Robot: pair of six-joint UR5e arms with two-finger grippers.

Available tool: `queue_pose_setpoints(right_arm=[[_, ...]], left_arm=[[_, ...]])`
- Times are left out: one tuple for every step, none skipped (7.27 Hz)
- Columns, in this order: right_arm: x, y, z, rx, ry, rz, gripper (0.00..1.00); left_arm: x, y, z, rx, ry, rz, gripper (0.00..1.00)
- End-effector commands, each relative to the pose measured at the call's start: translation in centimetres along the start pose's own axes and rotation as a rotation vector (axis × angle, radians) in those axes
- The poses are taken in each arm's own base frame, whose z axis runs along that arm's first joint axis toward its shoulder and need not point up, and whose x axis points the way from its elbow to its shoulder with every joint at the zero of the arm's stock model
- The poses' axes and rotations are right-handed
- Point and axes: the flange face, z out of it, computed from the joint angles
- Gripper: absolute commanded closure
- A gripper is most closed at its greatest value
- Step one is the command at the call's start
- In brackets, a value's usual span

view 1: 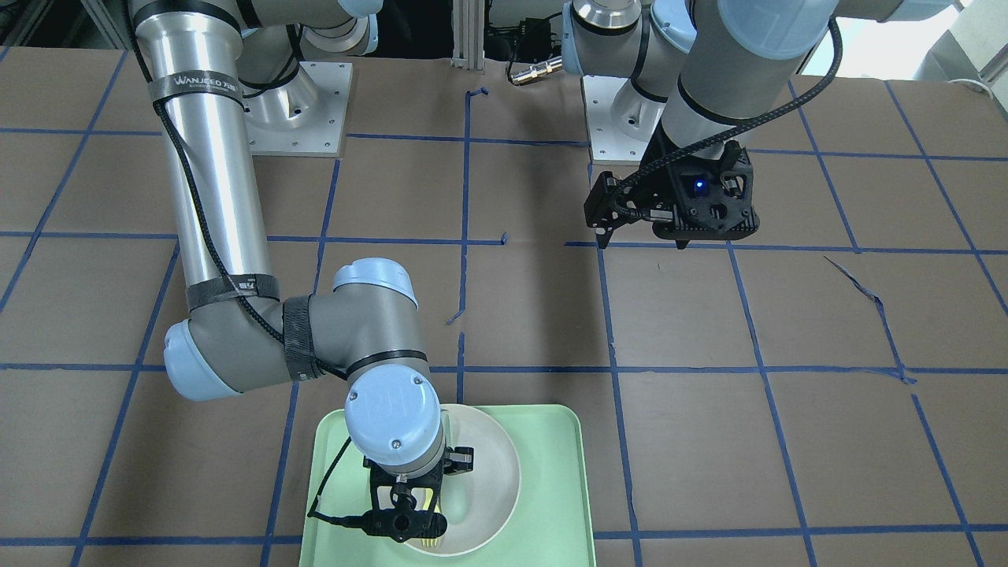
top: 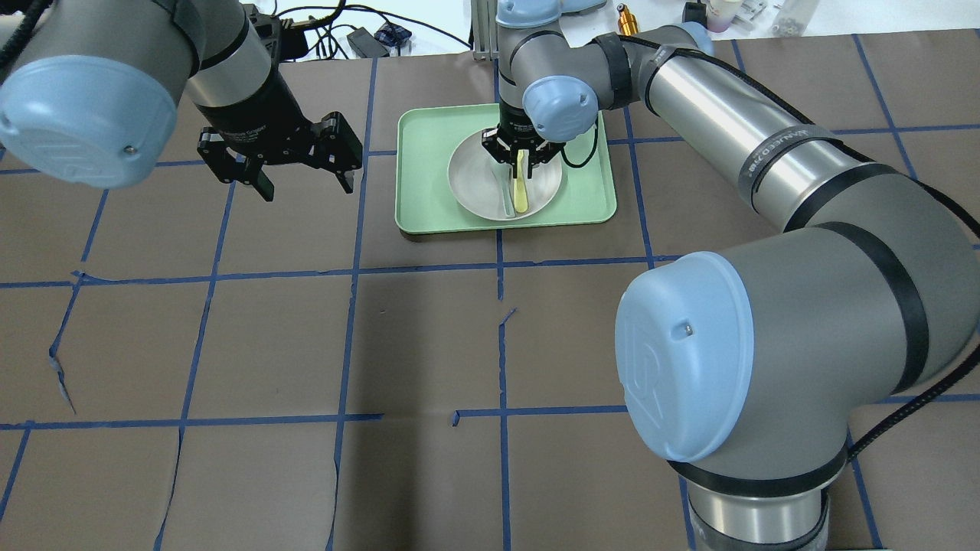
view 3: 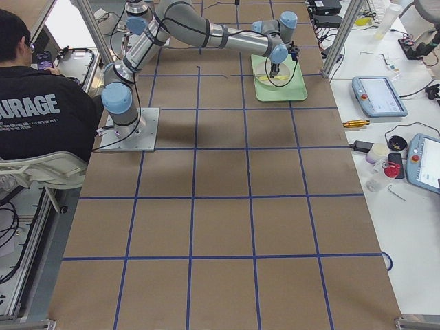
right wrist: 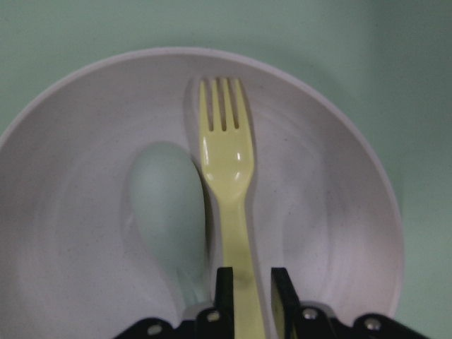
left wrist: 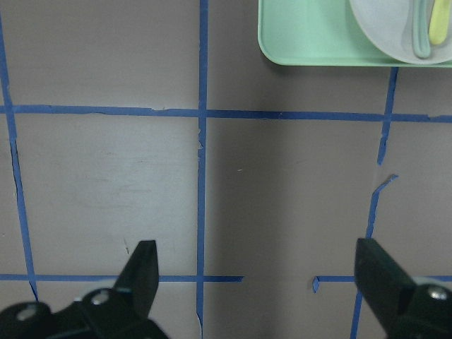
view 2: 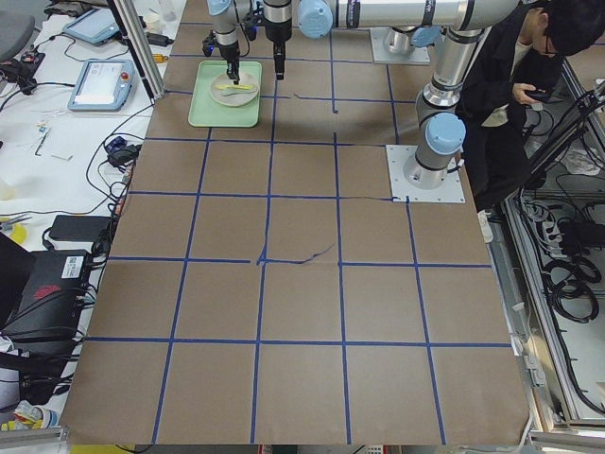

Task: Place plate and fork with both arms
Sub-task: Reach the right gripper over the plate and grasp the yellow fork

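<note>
The white plate (top: 476, 182) sits in the mint-green tray (top: 421, 176). The pale-yellow fork (top: 521, 190) lies in the plate beside a grey-green spoon (top: 506, 195). My right gripper (top: 519, 153) is over the plate, part open around the fork's handle. The right wrist view shows its fingers (right wrist: 224, 286) apart on either side of the fork (right wrist: 227, 169), with the tines pointing at the plate's (right wrist: 332, 212) far rim and the spoon (right wrist: 166, 212) to the left. My left gripper (top: 306, 184) is open and empty above the bare table, apart from the tray.
The tray (view 1: 551, 488) stands at the far table edge from the robot's bases. The left wrist view shows the tray's corner (left wrist: 304, 35) and the plate (left wrist: 381, 28). Blue tape lines cross the brown table. An operator sits by the robot in the side views.
</note>
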Motion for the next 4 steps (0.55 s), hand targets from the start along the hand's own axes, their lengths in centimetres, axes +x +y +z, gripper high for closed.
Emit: queue_pose_setpoints(right_arm=[[-0.35,0.43,0.58,0.004,-0.008,-0.003,0.68],[-0.30,0.49,1.01,-0.001,-0.005,-0.004,0.67],[-0.29,0.53,1.09,-0.002,-0.005,-0.004,0.65],[-0.27,0.54,1.55,-0.007,-0.003,-0.009,0.64]], left_arm=[[0.00,0.00,0.04,0.000,0.000,0.000,0.00],[0.00,0.00,0.04,0.000,0.000,0.000,0.00],[0.00,0.00,0.04,0.000,0.000,0.000,0.00],[0.00,0.00,0.04,0.000,0.000,0.000,0.00]])
